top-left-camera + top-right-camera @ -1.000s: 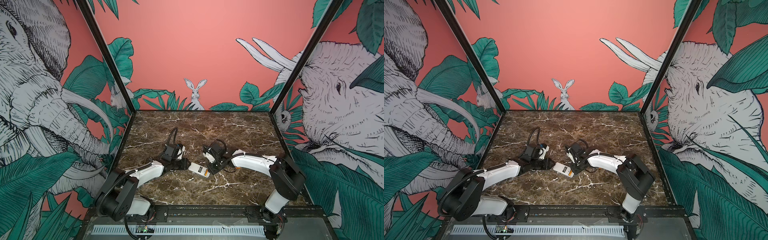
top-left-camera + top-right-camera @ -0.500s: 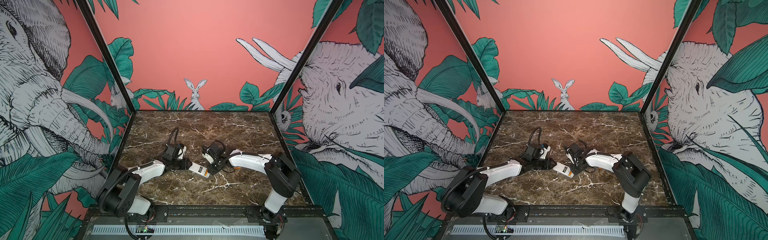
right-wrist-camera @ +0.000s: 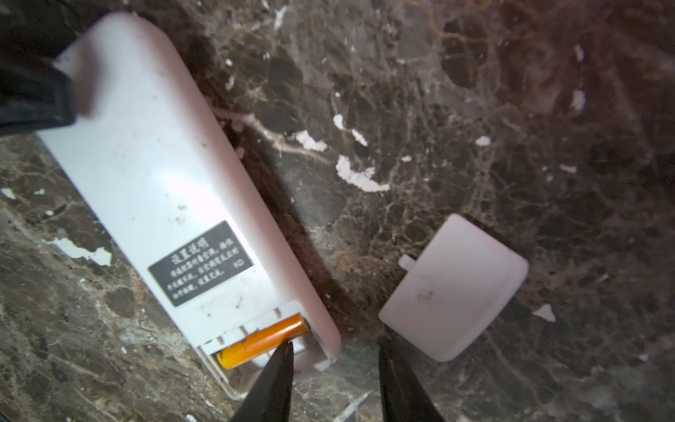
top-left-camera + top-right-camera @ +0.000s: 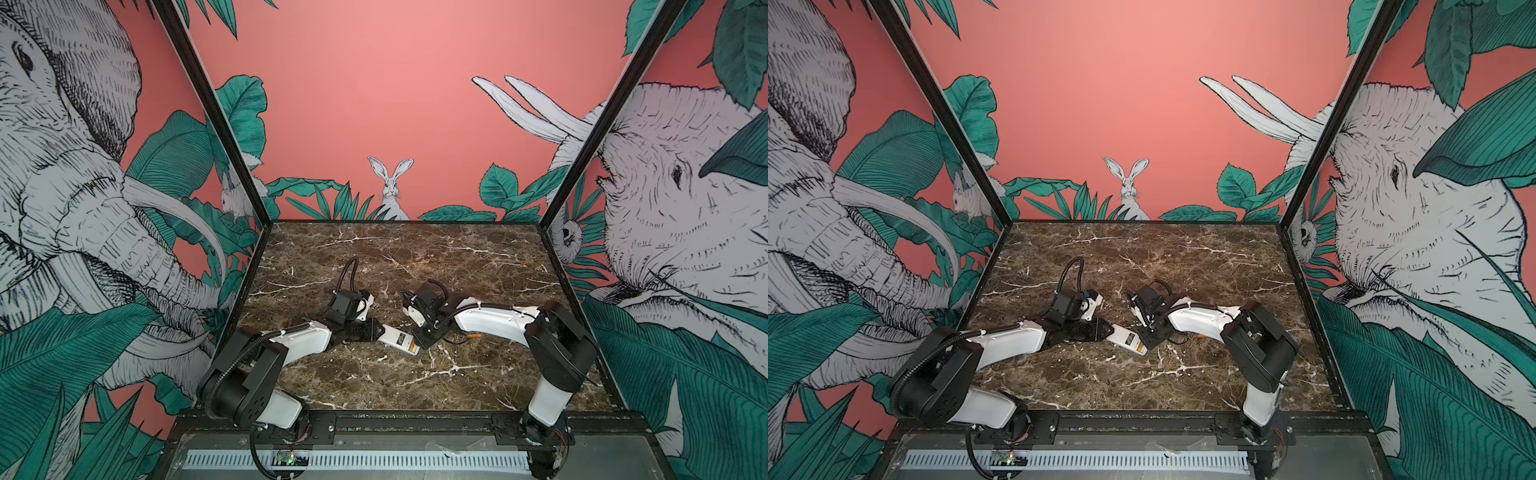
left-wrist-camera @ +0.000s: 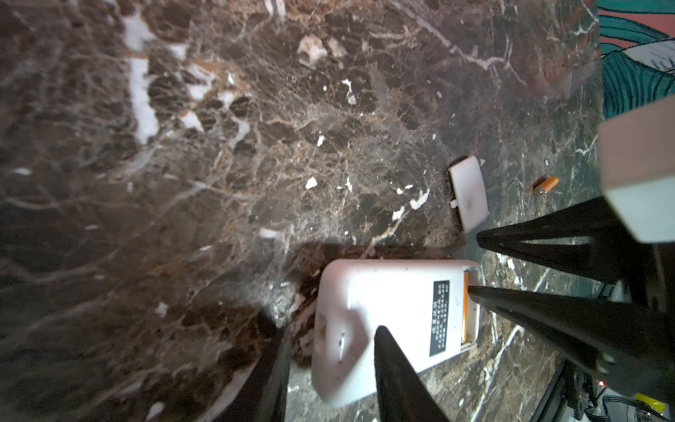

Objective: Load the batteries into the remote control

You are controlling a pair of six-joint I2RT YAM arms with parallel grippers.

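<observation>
Now we nudge the seemingly light, slippery battery (image 3: 261, 341) near its end, right gripper (image 3: 336, 350) spread, left gripper (image 5: 332, 329) clamp unclear.

**Mural-walled work cell.** A brown marble-patterned tabletop (image 4: 415, 257), veined in white, spreads beneath and beyond the left gripper (image 4: 380, 329) and the right gripper (image 4: 421, 343). Behind both rises a salmon-pink back wall (image 4: 374, 83), with a drawn rabbit (image 4: 390, 187) among green leaves (image 4: 243, 112). Outboard of the left gripper, the left wall (image 4: 83, 199) shows a line-drawn elephant; outboard of the right one, the right wall (image 4: 685, 187) shows another. Black posts (image 4: 208, 108) mark the far corners. Nearer than the grippers, a pale slotted strip (image 4: 395, 460) lines the front. The light is soft and even.
</observation>
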